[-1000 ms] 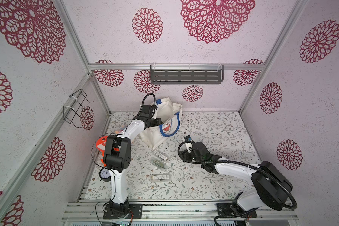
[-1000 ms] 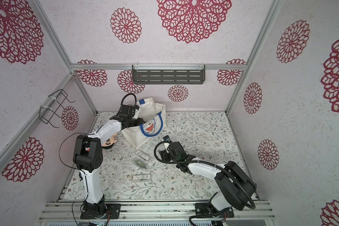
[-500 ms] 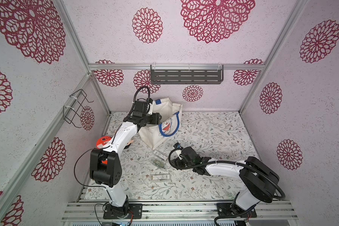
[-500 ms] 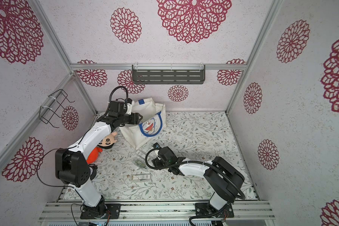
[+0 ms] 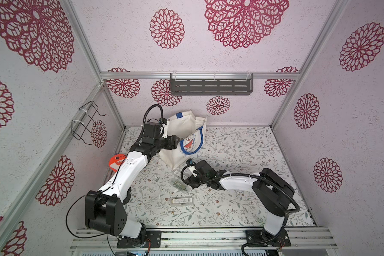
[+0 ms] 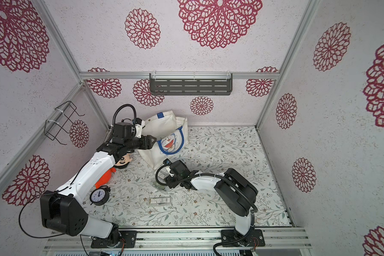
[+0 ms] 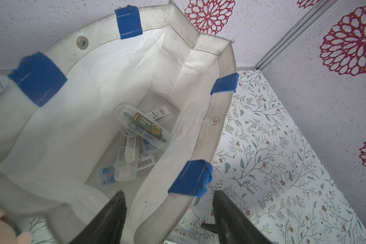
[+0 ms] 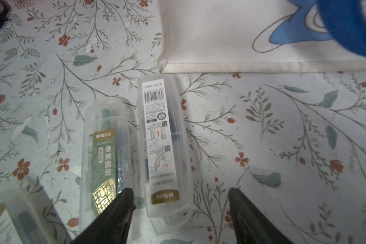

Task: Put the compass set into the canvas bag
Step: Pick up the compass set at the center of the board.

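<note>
Clear compass case [image 8: 164,147] between right gripper [image 8: 180,192] jaws

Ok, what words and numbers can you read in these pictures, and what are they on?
"M&G": green-label case, on the table.
"便携圆规": same green label.
"ACS908A1": white-label case, upside down.
"M&G": its gold strip, upside down.
Too small or blurred: barcode digits, fine print, the labels inside the canvas bag, the clock face.

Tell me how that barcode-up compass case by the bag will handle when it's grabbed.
The barcode-up case is probably rigid: moulded clear plastic with straight walls. Its glossy shell may slip between the right gripper fingers. It is flat-sided, so unlikely to roll.
</note>
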Robot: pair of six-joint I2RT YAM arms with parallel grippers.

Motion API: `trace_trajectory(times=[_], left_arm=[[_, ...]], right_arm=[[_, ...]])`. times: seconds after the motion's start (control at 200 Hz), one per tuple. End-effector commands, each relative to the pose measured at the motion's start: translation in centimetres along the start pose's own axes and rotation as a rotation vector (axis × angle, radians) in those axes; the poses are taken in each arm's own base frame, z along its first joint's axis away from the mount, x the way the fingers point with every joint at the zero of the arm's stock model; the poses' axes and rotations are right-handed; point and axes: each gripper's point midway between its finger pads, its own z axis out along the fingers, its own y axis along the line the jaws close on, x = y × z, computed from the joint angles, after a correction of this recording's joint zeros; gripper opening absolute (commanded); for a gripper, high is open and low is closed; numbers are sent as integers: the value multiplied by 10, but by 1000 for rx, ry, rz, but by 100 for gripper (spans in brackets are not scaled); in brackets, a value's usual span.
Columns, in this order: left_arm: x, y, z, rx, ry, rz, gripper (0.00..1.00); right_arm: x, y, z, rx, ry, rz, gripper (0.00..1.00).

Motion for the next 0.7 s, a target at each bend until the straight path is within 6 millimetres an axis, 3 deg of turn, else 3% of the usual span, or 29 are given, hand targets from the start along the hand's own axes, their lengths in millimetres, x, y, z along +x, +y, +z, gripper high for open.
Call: trace_trajectory(times=[0.0,0.17,0.445,0.69], left_arm=[[-6,-2,-19,-12,-46,-2,70],[-2,0,-31,-30,-54,-5,71],[4,3,-31,-35,-42,-10,71],[6,4,-29,-38,-35,-13,71]], right_arm=[[-8,4,3,-23,10,-22,72],[-5,-1,13,3,36,-25,67],[4,-6,26,33,88,-34,67],[5,-3,33,17,103,-60,60]])
